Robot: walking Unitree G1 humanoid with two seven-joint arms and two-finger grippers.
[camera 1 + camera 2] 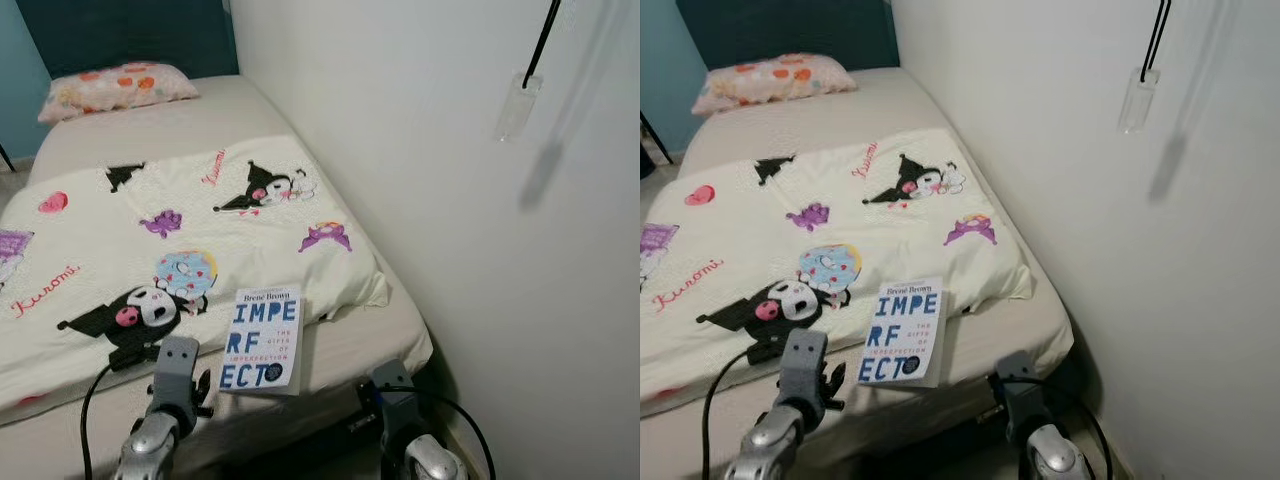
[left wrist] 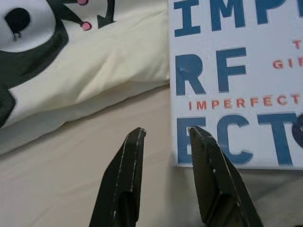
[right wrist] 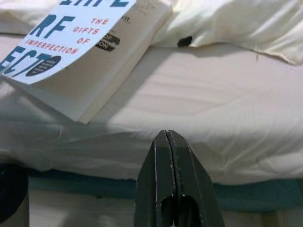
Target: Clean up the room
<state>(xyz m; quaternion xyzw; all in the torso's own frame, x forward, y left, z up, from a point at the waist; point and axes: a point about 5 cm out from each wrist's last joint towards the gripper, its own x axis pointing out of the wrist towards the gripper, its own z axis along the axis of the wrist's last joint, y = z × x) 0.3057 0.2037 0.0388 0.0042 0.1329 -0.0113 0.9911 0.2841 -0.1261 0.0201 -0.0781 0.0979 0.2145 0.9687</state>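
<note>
Left pincer (image 2: 166, 135) (fingers parted) at book's (image 2: 236, 80) corner.

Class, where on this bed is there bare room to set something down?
Free: the sheet between pillow and blanket; a narrower strip at the foot, right of the book. Crowded: the foot edge by the book, where the left end effector sits.

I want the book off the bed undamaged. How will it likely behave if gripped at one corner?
The book looks like a thin paperback, so it will probably droop and fan open. It lies partly on the puffy blanket, so pushing may tilt it. Its cover looks smooth, possibly slippery.
</note>
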